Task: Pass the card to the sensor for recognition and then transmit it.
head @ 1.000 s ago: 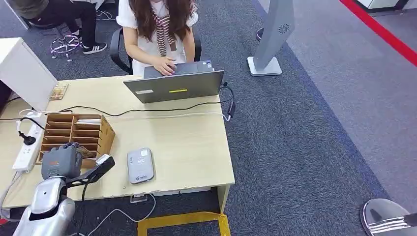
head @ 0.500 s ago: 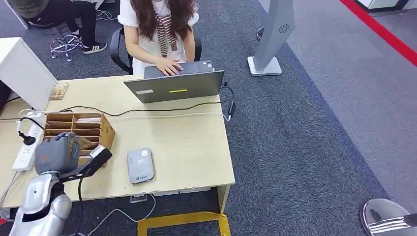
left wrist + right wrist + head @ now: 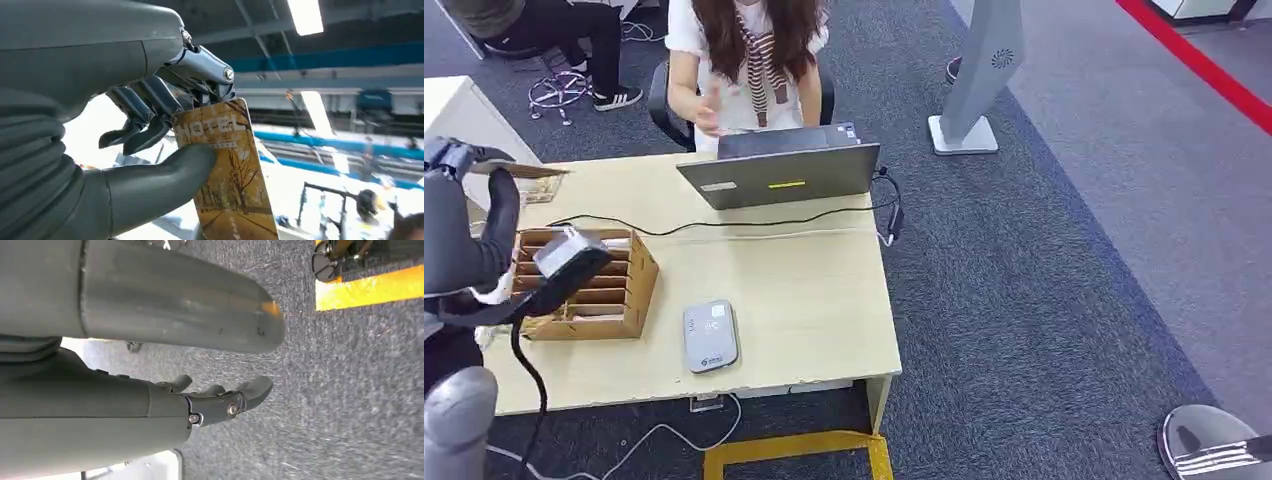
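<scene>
Card (image 3: 227,167) pinched between my left hand's (image 3: 150,125) thumb and fingers, raised high at the table's far-left edge, long axis pointing away; sensor (image 3: 710,336) lies well below-right; right hand (image 3: 220,400) hangs empty, fingers loosely curled.

The right hand (image 3: 220,402) hangs over dark grey carpet (image 3: 350,390), its fingers (image 3: 255,387) loosely curled and holding nothing; a yellow floor stripe (image 3: 370,287) lies well apart

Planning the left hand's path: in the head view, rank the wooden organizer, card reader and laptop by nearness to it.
From the left hand, holding the card:
1. Wooden organizer, just below it.
2. Card reader, near the table's front edge.
3. Laptop, table's far side.
</scene>
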